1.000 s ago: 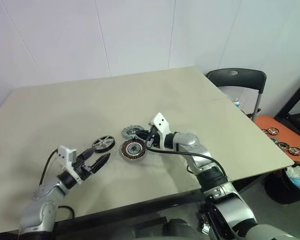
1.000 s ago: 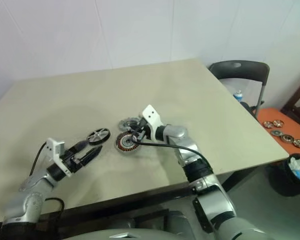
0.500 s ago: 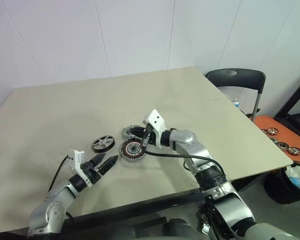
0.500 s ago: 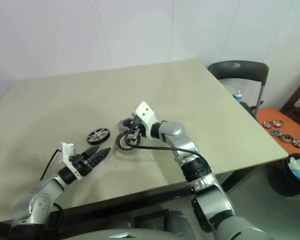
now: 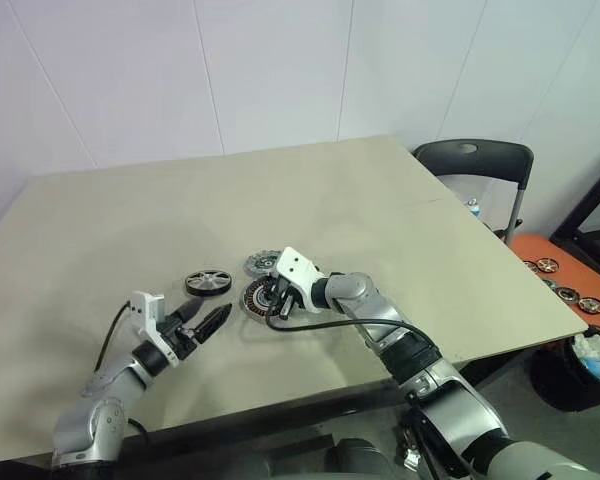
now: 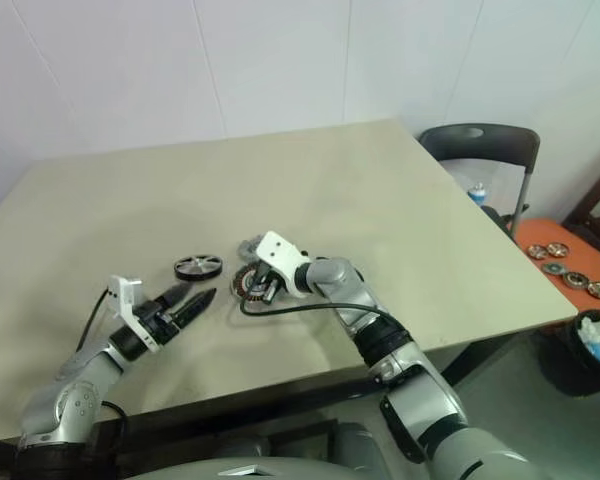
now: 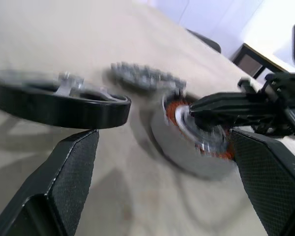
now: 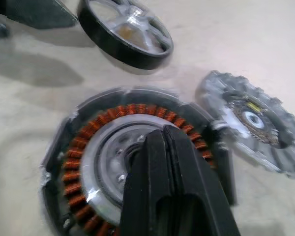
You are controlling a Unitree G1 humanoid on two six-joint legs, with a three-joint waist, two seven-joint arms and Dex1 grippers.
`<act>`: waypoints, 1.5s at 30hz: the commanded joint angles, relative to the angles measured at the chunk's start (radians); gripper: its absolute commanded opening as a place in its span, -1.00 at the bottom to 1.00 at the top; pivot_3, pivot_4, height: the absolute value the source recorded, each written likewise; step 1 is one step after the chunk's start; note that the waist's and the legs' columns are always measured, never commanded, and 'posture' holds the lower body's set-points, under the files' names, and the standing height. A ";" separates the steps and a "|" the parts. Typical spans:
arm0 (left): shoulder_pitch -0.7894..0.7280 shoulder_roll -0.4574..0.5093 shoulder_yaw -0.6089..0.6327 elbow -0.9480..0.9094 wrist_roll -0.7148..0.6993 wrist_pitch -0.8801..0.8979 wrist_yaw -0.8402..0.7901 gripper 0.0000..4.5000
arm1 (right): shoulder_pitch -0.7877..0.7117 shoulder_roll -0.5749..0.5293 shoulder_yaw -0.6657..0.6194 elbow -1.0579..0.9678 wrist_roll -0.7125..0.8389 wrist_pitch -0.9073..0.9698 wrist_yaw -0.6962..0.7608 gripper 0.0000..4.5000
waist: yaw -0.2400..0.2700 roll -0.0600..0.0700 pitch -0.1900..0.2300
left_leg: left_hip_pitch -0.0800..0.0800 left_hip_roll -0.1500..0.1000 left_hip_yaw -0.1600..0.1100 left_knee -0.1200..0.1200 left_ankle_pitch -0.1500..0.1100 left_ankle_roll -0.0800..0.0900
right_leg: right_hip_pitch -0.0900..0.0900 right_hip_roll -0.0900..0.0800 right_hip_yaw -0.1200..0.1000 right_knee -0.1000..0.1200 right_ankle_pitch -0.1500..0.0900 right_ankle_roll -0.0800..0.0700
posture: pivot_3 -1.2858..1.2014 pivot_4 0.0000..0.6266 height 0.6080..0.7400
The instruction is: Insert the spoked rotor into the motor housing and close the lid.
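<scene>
The spoked rotor (image 5: 208,282), a black ring with silvery spokes, lies tipped on the table, its near edge raised, left of the motor housing (image 5: 260,299). The housing's copper windings (image 8: 78,162) ring a grey centre. The silver notched lid (image 5: 263,263) lies just behind the housing. My right gripper (image 8: 160,135) is shut, empty, with its tips over the housing's centre; whether they touch it I cannot tell. My left gripper (image 5: 212,317) is open and level, just in front of the rotor (image 7: 59,105), and holds nothing. Its fingers (image 7: 73,172) frame the rotor and the housing (image 7: 196,147).
The beige table (image 5: 380,210) stretches wide around the parts. A black chair (image 5: 472,160) stands past its right edge. Beyond it, an orange surface (image 5: 555,265) carries several small round parts. A black cable hangs from each wrist.
My right gripper has moved down to over the housing's centre. The left gripper has edged forward toward the rotor, still open.
</scene>
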 commanded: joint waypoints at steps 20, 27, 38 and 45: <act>0.062 -0.094 0.173 -0.044 -0.350 0.385 0.327 1.00 | -0.041 -0.058 -0.107 -0.033 0.057 -0.142 -0.023 -0.98 | 0.001 0.001 0.001 | 0.000 0.000 0.001 -0.001 -0.001 0.001 | 0.000 0.000 0.001 0.000 0.000 0.000 | 0.03 -1.00 1.00; -0.148 -0.264 0.167 0.143 -0.316 0.346 0.512 1.00 | -0.033 -0.042 -0.101 -0.044 0.056 -0.148 -0.023 -0.98 | 0.029 0.002 0.001 | 0.006 0.000 -0.002 0.003 0.001 -0.002 | 0.010 -0.001 -0.002 -0.001 -0.002 0.002 | 0.03 -1.00 1.00; -0.262 -0.293 0.198 0.294 -0.283 0.324 0.515 -0.06 | -0.036 -0.043 -0.113 -0.042 0.041 -0.168 -0.056 -1.00 | 0.042 0.004 0.001 | 0.015 0.001 -0.004 0.001 0.002 -0.003 | 0.023 -0.001 -0.006 -0.003 -0.005 0.003 | 0.03 -1.00 1.00; -0.296 -0.310 0.287 0.201 -0.463 0.352 0.482 -0.43 | -0.032 -0.065 -0.154 -0.069 0.095 -0.140 -0.032 -1.00 | 0.024 0.003 0.001 | 0.001 0.001 -0.003 0.000 0.002 -0.003 | 0.006 -0.002 -0.005 -0.002 -0.002 0.002 | 0.03 -1.00 1.00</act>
